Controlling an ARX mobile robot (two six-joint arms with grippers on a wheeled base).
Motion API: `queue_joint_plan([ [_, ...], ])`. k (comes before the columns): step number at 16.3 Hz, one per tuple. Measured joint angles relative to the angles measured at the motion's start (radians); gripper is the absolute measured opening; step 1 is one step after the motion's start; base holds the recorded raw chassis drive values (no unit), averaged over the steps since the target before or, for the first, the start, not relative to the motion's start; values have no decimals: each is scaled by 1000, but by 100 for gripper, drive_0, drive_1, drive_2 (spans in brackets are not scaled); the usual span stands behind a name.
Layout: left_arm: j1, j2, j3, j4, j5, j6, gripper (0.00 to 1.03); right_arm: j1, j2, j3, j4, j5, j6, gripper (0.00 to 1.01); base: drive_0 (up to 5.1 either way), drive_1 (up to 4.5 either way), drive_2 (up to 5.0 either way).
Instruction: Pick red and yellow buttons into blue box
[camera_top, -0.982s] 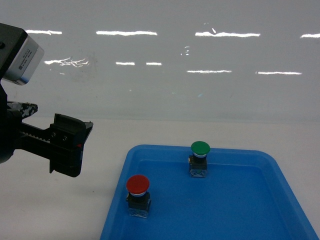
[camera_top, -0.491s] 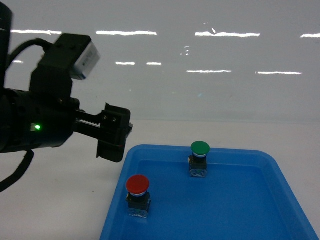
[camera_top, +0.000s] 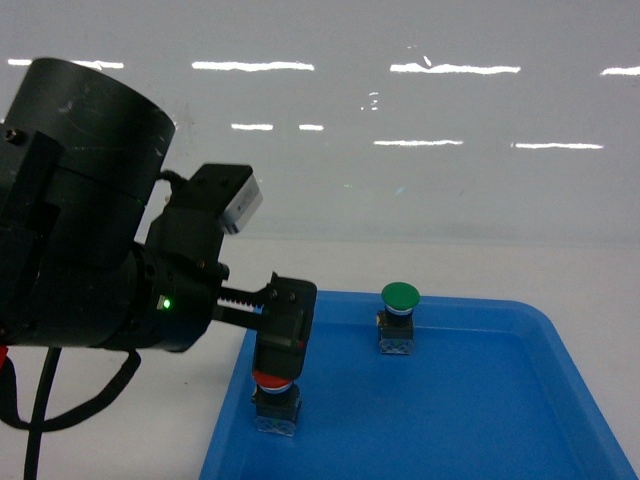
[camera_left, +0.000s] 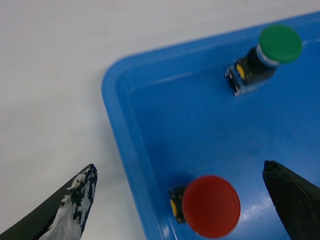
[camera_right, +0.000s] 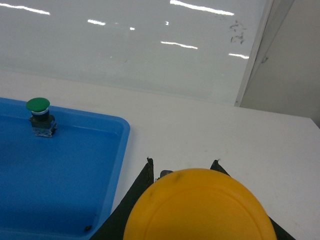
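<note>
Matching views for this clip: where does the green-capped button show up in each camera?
Head: green-capped button stands at the far side of the blue tray, centre-right.
Left wrist: green-capped button sits top right, beyond the red button.
Right wrist: green-capped button appears at the left edge, mid-height.
Shared landmark: the blue tray's rim, seen in all three views.
</note>
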Motion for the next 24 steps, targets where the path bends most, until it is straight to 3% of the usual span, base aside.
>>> queue_joint_plan([
  [3,-12,15,14,-37,42,-74,98,0,0,0,0,0,0,27,0,0,0],
  [6,-23,89,39,-14,46,-104,98,0,0,0,0,0,-1,27,0,0,0],
  [9,-31,169,41,71,24,-85,98,0,0,0,0,0,-3,27,0,0,0],
  [13,-2,254,43,179,13,-25,98,0,0,0,-1,0,-3,27,0,0,0],
  [15,0,255,42,179,22,-25,97,0,0,0,0,0,-3,27,0,0,0],
  [22,-8,261,23,211,35,-44,34,0,0,0,0,0,-3,27,0,0,0],
  [24,-13,265,10,243,26,-36,29,0,0,0,0,0,-3,27,0,0,0],
])
